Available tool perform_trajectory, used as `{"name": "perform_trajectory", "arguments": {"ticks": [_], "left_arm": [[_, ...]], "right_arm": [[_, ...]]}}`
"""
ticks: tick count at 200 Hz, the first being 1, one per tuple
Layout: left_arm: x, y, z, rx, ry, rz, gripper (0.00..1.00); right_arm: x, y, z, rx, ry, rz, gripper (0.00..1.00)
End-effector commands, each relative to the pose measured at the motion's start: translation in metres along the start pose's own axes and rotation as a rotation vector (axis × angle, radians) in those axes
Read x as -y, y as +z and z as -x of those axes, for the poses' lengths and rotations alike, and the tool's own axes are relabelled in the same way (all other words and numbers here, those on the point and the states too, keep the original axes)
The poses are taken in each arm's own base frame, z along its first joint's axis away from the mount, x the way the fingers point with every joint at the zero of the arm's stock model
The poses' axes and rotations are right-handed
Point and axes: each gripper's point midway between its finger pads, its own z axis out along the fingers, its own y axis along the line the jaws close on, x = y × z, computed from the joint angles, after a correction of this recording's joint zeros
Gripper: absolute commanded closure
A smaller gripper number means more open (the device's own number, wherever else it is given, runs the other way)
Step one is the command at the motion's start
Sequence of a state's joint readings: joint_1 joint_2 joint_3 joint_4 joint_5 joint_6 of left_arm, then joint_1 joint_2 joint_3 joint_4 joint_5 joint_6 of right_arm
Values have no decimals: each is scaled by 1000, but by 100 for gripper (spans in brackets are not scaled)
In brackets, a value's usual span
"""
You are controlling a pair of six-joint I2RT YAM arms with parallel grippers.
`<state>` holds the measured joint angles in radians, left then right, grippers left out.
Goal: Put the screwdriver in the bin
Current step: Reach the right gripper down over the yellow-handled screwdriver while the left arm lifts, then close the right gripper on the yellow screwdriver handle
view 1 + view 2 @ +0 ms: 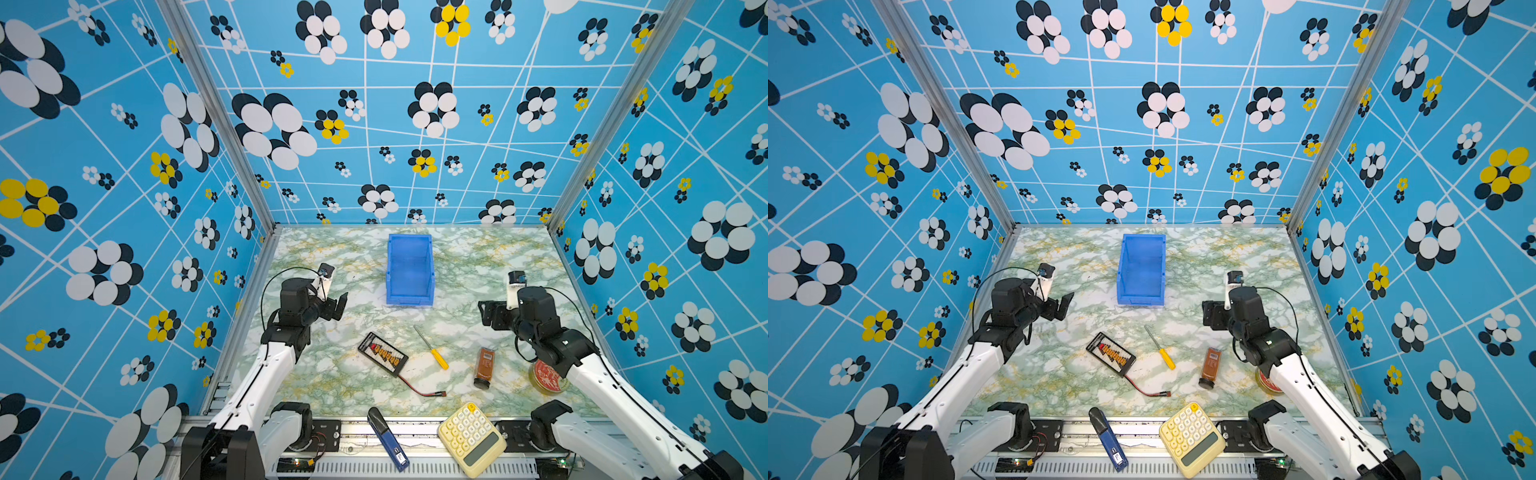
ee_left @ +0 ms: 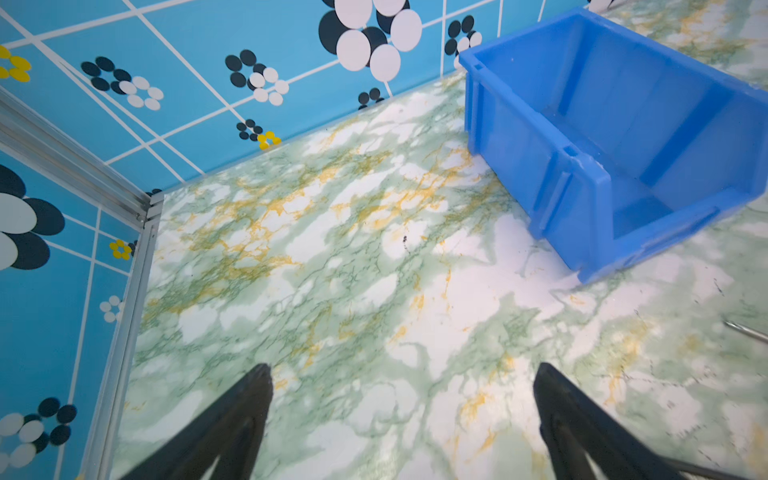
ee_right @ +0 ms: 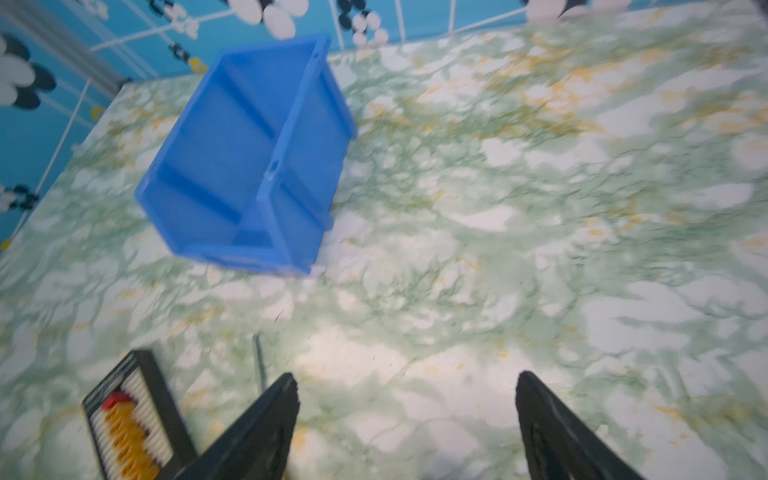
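Observation:
The screwdriver [image 1: 432, 350] [image 1: 1160, 350], with a yellow handle and a thin silver shaft, lies flat on the marble tabletop in both top views, nearer than the bin. The blue bin [image 1: 409, 274] [image 1: 1142, 270] stands empty toward the back middle. My left gripper [image 1: 336, 306] [image 2: 403, 368] hovers open to the bin's left, with nothing between its fingers. My right gripper [image 1: 488, 313] [image 3: 407, 376] is open too, right of the bin and beyond the screwdriver. The right wrist view is blurred; the screwdriver's shaft [image 3: 258, 361] shows beside one finger. In the left wrist view the shaft tip [image 2: 748, 330] peeks in at the edge.
A black board with orange connectors [image 1: 382, 353] and a red-black cable lies left of the screwdriver. A brown bottle [image 1: 484, 365] lies to its right, a red round tin [image 1: 544, 376] partly under the right arm. A yellow calculator [image 1: 471, 438] and a blue-black pen-like tool [image 1: 388, 442] sit at the front edge.

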<state>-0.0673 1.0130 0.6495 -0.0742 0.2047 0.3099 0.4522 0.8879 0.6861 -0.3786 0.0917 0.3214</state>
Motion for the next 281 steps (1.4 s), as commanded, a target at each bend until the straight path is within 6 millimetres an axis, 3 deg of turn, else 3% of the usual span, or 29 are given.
{"name": "perform_trajectory", "arguments": {"ticks": [1, 41, 78, 103, 208, 281], "left_arm": [[16, -31, -13, -179, 30, -78, 1], [31, -61, 16, -270, -46, -192, 1], [42, -71, 41, -284, -131, -270, 1], [50, -72, 44, -282, -154, -299, 1], [50, -67, 34, -311, -146, -297, 1], [52, -65, 33, -312, -155, -304, 1]], "right_arm": [[-31, -9, -36, -161, 1, 104, 21], [-82, 7, -72, -315, -143, 183, 30], [-107, 29, -103, -418, -240, 184, 35], [-117, 40, -124, -466, -259, 203, 38], [-117, 67, -173, -632, -311, 141, 56], [-99, 74, -179, -639, -344, 22, 72]]}}
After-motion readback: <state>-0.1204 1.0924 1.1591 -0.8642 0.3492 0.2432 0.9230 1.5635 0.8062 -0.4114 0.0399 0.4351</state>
